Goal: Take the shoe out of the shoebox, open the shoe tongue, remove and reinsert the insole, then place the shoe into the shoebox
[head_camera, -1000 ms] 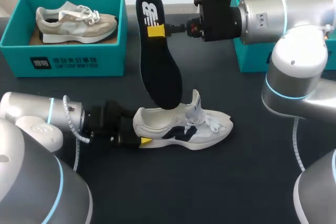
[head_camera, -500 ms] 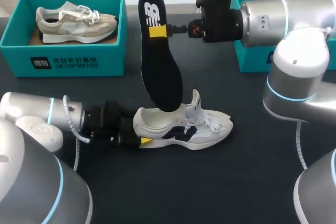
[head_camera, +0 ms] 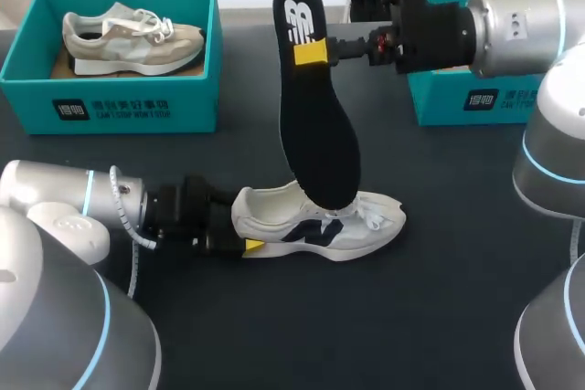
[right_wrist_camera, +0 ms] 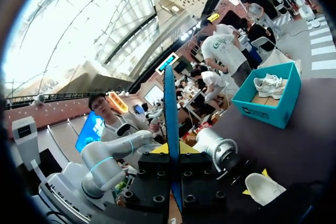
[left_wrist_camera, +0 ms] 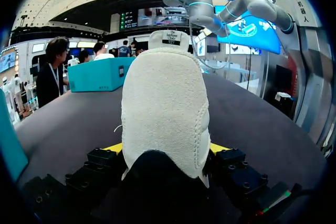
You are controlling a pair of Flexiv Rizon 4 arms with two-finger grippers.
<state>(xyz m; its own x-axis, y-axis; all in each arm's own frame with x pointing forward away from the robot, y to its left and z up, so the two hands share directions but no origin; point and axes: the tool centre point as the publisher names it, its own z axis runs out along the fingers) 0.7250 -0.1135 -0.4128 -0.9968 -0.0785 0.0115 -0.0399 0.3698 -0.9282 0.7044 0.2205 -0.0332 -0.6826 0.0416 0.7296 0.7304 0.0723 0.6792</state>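
The right gripper [head_camera: 312,52] pinches the long black insole [head_camera: 315,125] upright, its lower end well above the white shoe [head_camera: 320,221]. The left gripper [left_wrist_camera: 165,149] clamps the shoe's heel.

Bright, even light from overhead falls on the dark table [head_camera: 439,317]. Shadows are soft, with only a faint one under the white shoe [head_camera: 265,216]. The right arm [head_camera: 512,15] shows pale highlights along its metal casing. In the right wrist view, glare behind the insole [right_wrist_camera: 169,103] burns to white.
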